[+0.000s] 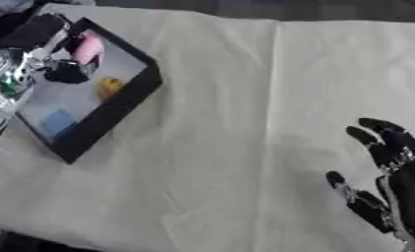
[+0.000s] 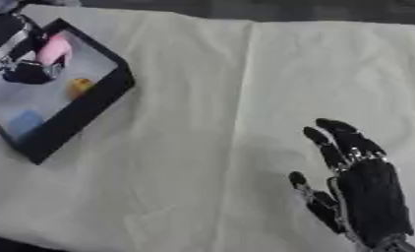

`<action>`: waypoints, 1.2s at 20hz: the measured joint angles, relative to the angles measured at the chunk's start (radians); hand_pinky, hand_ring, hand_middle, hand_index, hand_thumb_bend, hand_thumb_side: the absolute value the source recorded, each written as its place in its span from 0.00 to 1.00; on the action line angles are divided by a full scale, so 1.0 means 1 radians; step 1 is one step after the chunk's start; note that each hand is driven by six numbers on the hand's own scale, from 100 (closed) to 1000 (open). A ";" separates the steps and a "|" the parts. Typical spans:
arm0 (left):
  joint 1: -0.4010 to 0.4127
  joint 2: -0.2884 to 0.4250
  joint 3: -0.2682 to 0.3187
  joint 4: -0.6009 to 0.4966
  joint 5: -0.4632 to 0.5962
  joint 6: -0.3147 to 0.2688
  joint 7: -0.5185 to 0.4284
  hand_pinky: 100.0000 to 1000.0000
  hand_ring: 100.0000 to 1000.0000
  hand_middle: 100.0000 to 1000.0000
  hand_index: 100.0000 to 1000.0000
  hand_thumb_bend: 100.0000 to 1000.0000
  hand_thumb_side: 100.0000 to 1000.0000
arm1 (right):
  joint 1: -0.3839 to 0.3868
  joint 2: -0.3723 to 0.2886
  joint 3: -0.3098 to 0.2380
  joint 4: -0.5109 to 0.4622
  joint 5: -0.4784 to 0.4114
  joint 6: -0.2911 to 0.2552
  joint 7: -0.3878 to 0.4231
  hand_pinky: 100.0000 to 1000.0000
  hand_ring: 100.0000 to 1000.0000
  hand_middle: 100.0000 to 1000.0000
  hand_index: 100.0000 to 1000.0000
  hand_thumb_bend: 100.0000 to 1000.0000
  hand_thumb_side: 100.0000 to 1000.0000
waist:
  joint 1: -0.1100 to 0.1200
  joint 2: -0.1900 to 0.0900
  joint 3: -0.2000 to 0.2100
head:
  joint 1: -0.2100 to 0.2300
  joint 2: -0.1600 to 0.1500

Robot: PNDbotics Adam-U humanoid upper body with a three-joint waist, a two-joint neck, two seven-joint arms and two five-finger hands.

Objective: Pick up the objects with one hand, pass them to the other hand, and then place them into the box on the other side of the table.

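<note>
My left hand (image 1: 69,69) reaches into the black box (image 1: 116,106) at the tabletop's (image 1: 245,98) left, fingers curled round a pink object (image 1: 89,48) above its floor. The object looks small, light and smooth, probably best pinched across its middle. My right hand (image 2: 362,187) rests open, lower right.

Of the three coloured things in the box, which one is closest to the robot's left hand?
The pink object: the left hand is right beside it, while the yellow object and blue object lie farther along the box.

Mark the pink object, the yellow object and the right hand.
pink object (image 1: 89,48), left eye view, its middle
yellow object (image 1: 110,86), left eye view, its middle
right hand (image 2: 372,197), right eye view, back of the palm
</note>
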 measured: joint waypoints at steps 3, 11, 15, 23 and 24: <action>0.001 -0.005 0.002 0.008 -0.010 -0.001 0.010 0.84 0.72 0.63 0.74 0.21 0.07 | 0.001 0.003 -0.004 0.000 0.003 -0.002 -0.002 0.46 0.75 0.73 0.76 0.64 0.00 | 0.000 0.001 -0.001 | 0.002 0.000; 0.001 -0.005 0.009 0.010 -0.066 -0.004 0.021 0.84 0.76 0.68 0.80 0.35 0.55 | 0.009 0.005 -0.013 0.000 0.003 -0.012 -0.012 0.46 0.74 0.73 0.76 0.64 0.00 | 0.000 0.001 -0.001 | 0.008 0.000; 0.001 -0.005 0.010 0.005 -0.074 0.003 0.029 0.84 0.76 0.68 0.81 0.33 0.46 | 0.012 0.005 -0.018 0.000 0.003 -0.016 -0.016 0.46 0.74 0.73 0.76 0.64 0.00 | 0.000 0.001 -0.001 | 0.010 -0.001; 0.024 -0.005 0.052 -0.077 -0.014 0.009 0.068 0.92 0.70 0.65 0.77 0.00 0.63 | 0.031 0.005 -0.043 0.000 0.003 -0.026 -0.027 0.46 0.74 0.72 0.74 0.62 0.00 | 0.000 0.000 -0.002 | -0.039 0.009; 0.032 -0.003 0.064 -0.098 0.000 0.005 0.074 0.94 0.68 0.65 0.77 0.00 0.57 | 0.036 0.005 -0.053 0.000 0.000 -0.028 -0.030 0.46 0.74 0.72 0.73 0.61 0.00 | 0.000 0.000 -0.003 | -0.056 0.014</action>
